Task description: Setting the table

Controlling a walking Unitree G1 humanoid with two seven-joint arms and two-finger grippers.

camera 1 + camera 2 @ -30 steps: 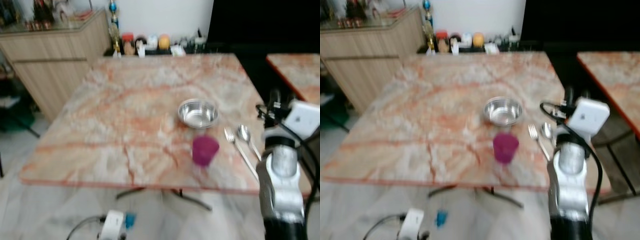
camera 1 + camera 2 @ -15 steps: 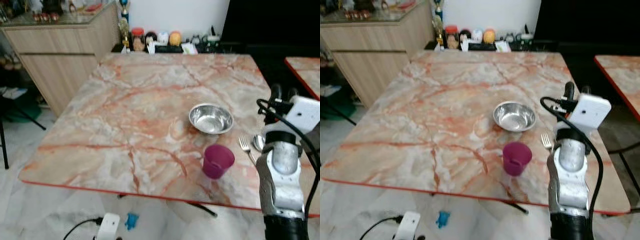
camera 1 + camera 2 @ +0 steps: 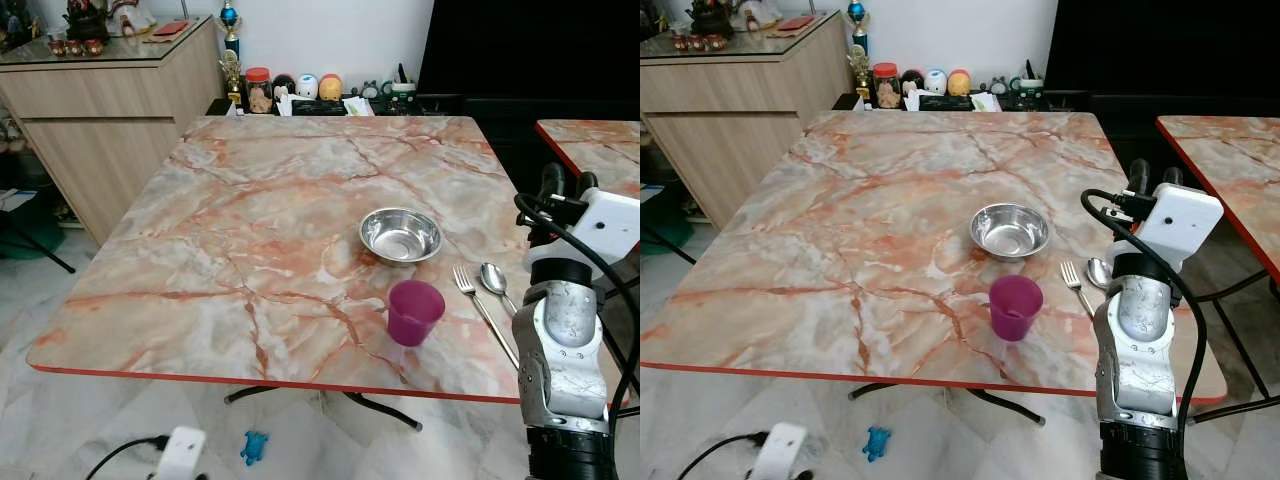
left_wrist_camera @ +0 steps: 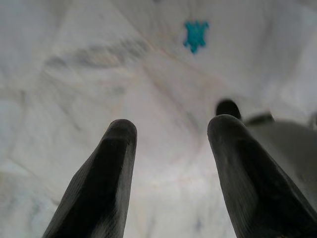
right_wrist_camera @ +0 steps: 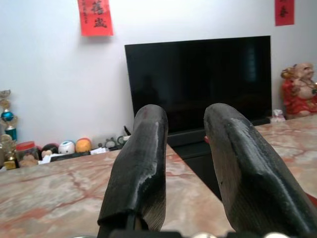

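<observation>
On the marble table (image 3: 250, 230) a steel bowl (image 3: 400, 236) sits right of centre. A purple cup (image 3: 415, 312) stands just in front of it, nearer the front edge. A fork (image 3: 478, 305) and a spoon (image 3: 497, 283) lie side by side to the right of the cup. My right gripper (image 3: 565, 183) is raised at the table's right edge beside the cutlery, its fingers (image 5: 141, 173) pointing up, open and holding nothing. My left gripper (image 4: 171, 173) hangs low over the floor, open and empty.
A wooden sideboard (image 3: 100, 110) stands at the back left. Jars and small figures (image 3: 300, 90) line the low shelf behind the table, next to a black television (image 3: 520, 50). A second marble table (image 3: 595, 150) is at the right. A blue toy (image 3: 254, 446) lies on the floor.
The camera has shifted and the blur has cleared, so the whole scene has slid in view. The bowl, cup, fork and spoon keep their places on the table. My right arm stays raised.
</observation>
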